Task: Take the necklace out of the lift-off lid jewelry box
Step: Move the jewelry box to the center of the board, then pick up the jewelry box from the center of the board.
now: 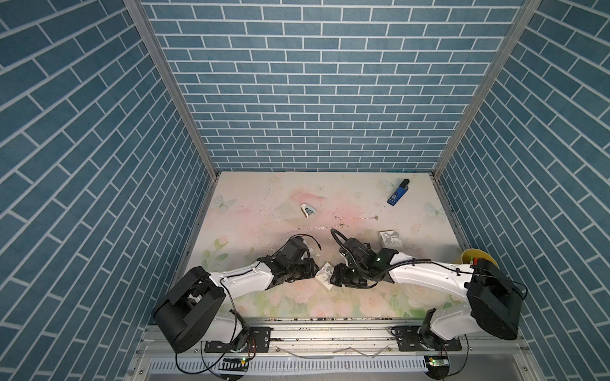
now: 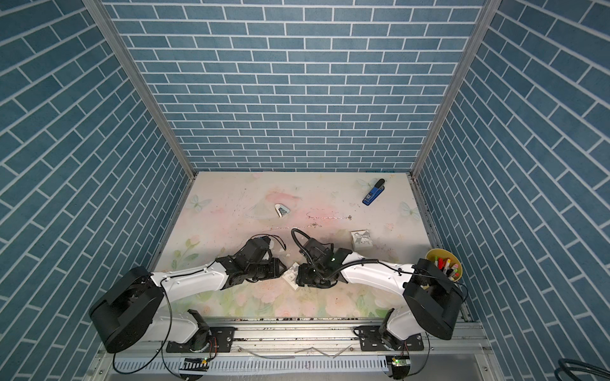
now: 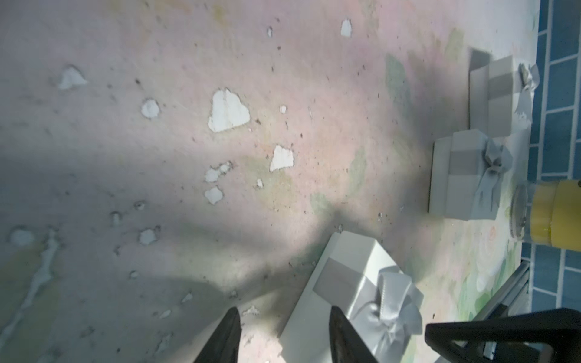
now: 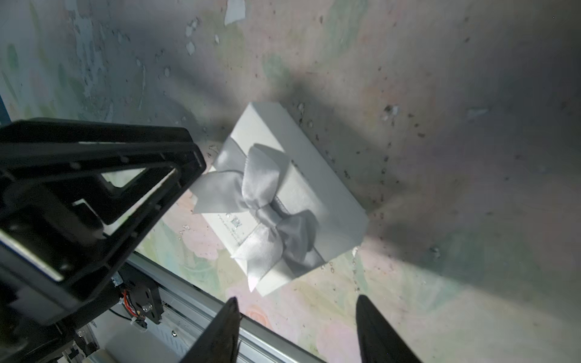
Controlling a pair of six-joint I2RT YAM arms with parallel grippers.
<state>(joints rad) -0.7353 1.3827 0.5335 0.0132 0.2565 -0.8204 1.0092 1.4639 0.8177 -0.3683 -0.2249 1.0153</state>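
Between left gripper and right gripper, lidded jewelry box; both spread apart

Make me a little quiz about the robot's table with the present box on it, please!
1. True or false: the white bowed box nearest the robot is open.
2. What colour is the stapler? A red, B blue, C green.
3. What stands in the yellow cup?
Key: 1 false, it is closed. 2 B. 3 Markers.
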